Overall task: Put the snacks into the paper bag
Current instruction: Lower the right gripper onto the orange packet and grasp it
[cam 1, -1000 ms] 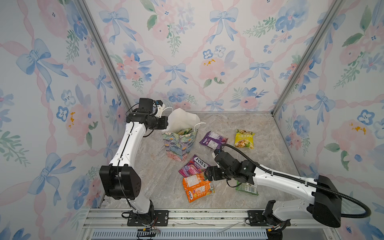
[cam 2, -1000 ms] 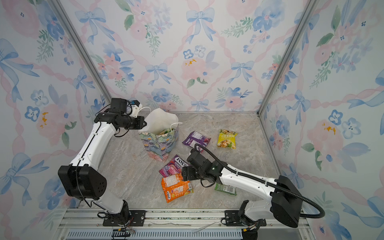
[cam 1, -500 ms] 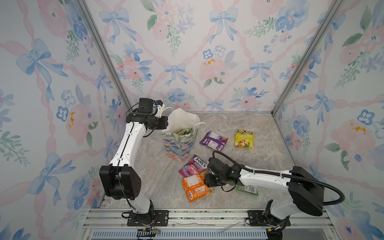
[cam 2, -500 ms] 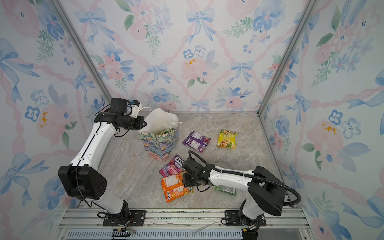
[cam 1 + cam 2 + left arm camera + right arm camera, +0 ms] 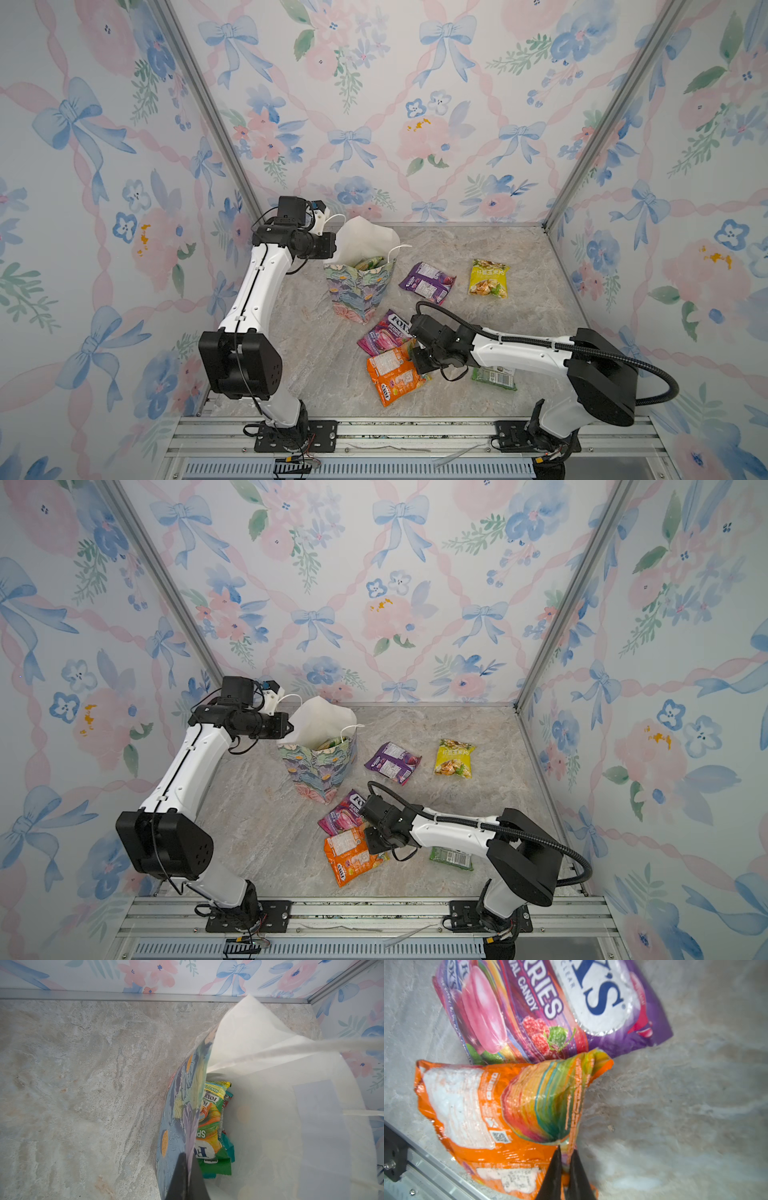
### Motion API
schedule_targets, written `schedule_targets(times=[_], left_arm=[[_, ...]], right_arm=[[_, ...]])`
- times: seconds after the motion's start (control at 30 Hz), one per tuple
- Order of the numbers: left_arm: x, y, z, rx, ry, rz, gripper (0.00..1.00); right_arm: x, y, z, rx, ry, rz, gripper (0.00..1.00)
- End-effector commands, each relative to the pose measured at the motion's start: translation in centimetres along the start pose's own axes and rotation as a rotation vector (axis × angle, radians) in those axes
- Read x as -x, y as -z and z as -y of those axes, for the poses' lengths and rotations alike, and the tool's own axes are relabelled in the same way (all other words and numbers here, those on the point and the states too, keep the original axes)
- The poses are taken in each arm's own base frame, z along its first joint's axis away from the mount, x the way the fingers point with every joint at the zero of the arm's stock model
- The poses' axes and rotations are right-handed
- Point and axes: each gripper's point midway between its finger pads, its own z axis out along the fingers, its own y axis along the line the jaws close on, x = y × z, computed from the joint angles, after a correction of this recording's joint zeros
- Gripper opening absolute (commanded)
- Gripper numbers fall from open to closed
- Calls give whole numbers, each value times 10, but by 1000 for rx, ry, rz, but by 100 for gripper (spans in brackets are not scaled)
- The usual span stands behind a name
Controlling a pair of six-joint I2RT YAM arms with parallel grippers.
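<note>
Nearest the front rail, my right gripper [image 5: 566, 1149] is closing on the edge of the orange packet [image 5: 392, 376], which lies on the marble table [image 5: 316, 374] with that edge folded up; a green packet [image 5: 494, 377] lies just beside it, partly under my right arm [image 5: 519, 353]. Touching the orange packet's far edge is the purple FOX'S packet [image 5: 384, 334]. Farther back the paper bag [image 5: 361, 291] stands upright, my left gripper [image 5: 187, 1160] pinching its wall at the rim, with a green-yellow FOX'S packet [image 5: 209, 1126] and a teal packet [image 5: 228, 1148] inside. To its right lie a second purple packet [image 5: 428, 282] and a yellow packet [image 5: 488, 277]
</note>
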Motion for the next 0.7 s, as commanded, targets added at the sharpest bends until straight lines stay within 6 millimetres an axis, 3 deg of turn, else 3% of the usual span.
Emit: schedule_targets(times=[0.0,0.27,0.57,0.67], left_arm=[[-8,5,-4,15,4,-18,0],[-8,4,-4,13,5,-20,0],[-8,3,-4,9,5,-21,0],[-8,3,-3,8,4,-23,0]], right_arm=[[2,12,19,-140,162,-28,6],[41,36,30,-240,420,-53,8],[83,18,45,-274,478,-75,13],[97,18,46,-257,462,-38,30]])
